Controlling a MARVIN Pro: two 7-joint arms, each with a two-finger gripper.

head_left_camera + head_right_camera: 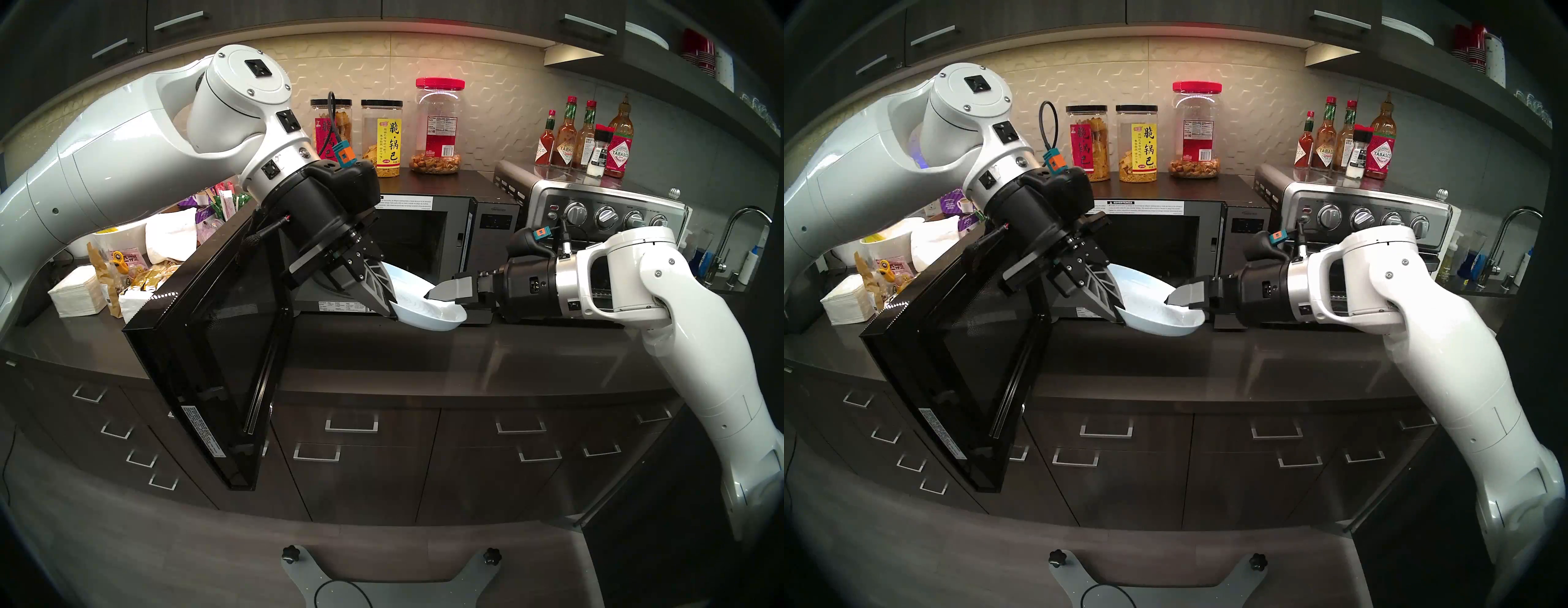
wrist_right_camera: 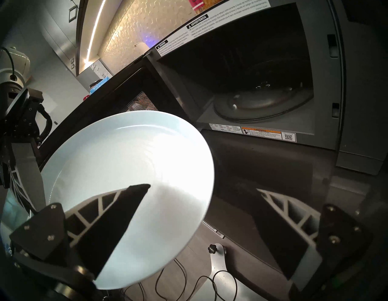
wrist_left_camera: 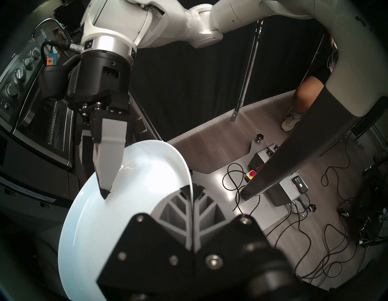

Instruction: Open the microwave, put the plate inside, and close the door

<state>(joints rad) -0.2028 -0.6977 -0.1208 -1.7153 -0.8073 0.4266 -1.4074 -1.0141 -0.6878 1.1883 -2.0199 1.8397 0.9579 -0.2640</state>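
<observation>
The black microwave stands on the counter with its cavity exposed and a glass turntable inside. Its door is swung wide out to the left. A pale blue-white plate hangs tilted just in front of the cavity, above the counter. My left gripper is shut on the plate's left rim. My right gripper is open at the plate's right rim. In the right wrist view one finger lies over the plate's face and the other finger stands well apart.
A steel toaster oven with knobs stands right of the microwave, sauce bottles on top. Three snack jars sit on the microwave. Snack packets and napkins crowd the counter's left. A faucet is at far right.
</observation>
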